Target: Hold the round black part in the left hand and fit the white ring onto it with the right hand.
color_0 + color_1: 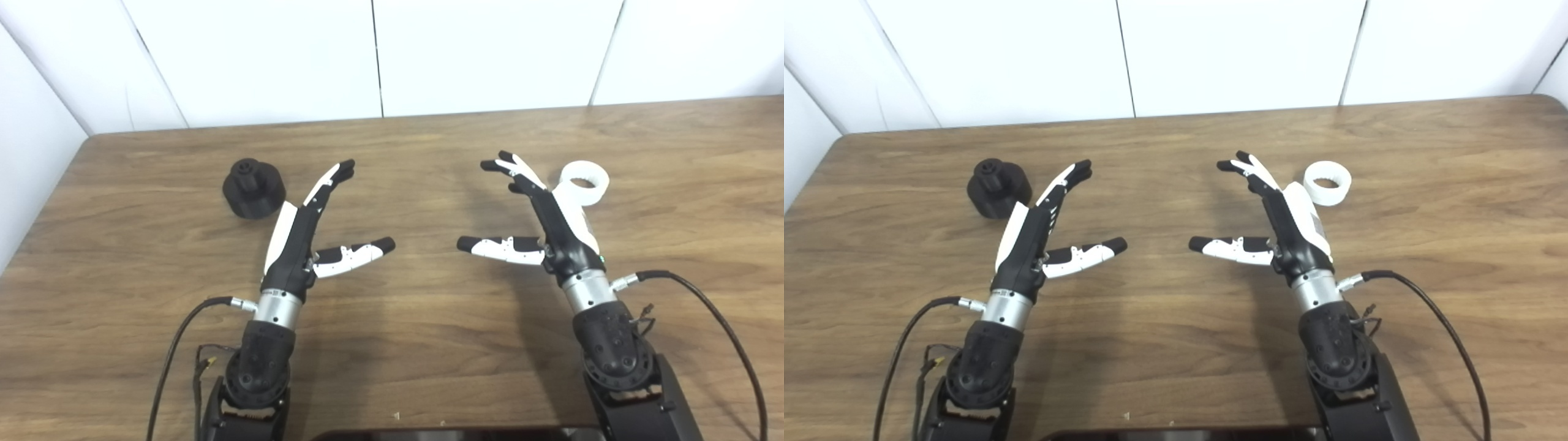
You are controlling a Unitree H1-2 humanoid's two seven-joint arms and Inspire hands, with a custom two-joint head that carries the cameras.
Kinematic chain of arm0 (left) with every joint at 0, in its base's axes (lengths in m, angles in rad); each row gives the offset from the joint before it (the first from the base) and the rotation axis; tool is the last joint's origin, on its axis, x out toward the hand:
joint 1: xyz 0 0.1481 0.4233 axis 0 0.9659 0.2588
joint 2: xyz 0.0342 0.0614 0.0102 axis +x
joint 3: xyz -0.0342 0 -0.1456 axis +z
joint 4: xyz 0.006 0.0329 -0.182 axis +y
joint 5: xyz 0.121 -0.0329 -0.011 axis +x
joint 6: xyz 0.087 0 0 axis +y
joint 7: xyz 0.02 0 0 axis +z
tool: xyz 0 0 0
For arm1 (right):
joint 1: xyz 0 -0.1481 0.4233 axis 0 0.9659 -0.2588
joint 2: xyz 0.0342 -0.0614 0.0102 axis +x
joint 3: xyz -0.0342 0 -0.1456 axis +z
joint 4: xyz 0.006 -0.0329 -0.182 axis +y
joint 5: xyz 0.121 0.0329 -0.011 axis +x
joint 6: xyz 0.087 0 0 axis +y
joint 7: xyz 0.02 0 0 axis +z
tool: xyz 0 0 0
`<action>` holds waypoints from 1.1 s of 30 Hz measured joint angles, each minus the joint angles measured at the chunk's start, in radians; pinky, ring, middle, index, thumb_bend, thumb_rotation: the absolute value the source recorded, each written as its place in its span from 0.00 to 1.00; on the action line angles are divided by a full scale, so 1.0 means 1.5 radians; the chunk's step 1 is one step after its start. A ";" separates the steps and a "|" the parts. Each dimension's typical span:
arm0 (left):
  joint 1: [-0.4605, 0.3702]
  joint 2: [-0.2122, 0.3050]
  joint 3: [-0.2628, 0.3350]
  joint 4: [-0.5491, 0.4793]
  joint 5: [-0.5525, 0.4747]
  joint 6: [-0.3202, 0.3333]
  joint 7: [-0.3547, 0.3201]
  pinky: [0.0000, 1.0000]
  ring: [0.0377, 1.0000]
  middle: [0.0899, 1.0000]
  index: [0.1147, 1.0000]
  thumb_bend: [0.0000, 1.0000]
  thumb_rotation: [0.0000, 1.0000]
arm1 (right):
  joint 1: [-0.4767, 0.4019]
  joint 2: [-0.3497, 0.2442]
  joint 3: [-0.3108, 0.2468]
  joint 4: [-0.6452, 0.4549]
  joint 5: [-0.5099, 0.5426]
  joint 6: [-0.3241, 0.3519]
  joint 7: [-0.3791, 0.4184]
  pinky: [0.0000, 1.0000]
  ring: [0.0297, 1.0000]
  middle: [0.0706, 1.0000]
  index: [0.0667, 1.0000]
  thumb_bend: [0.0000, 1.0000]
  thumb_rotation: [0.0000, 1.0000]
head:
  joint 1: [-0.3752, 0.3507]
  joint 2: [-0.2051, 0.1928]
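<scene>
Both hands are hovering empty with fingers spread, the left hand [1029,236] just right of the round black part [998,187] and the right hand [1283,226] just left of the white ring [1327,182], apparently lining up for each pickup from the table [1164,331].

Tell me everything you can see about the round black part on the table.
The round black part is a squat matte cylinder with a narrower knob rising from the middle of its top; it looks like plastic. It stands upright on the wooden table, toward the far left, its flat base down. Nothing holds it: the left hand is open beside it, to its right. They do not touch.
</scene>
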State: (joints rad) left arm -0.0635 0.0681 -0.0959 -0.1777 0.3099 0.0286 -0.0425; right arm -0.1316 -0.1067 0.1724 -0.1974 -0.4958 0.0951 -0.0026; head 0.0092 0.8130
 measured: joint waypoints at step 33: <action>-0.049 0.152 0.088 0.004 0.328 0.120 0.080 1.00 1.00 1.00 0.91 1.00 0.55 | -0.003 -0.015 -0.006 0.003 0.003 -0.002 0.004 0.86 0.91 0.92 0.80 0.88 0.38 | 0.077 -0.019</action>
State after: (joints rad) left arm -0.1369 0.2955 0.0364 -0.1712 0.8024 0.2090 0.0777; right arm -0.1367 -0.1290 0.1639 -0.1930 -0.4919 0.0917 0.0033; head 0.1242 0.7839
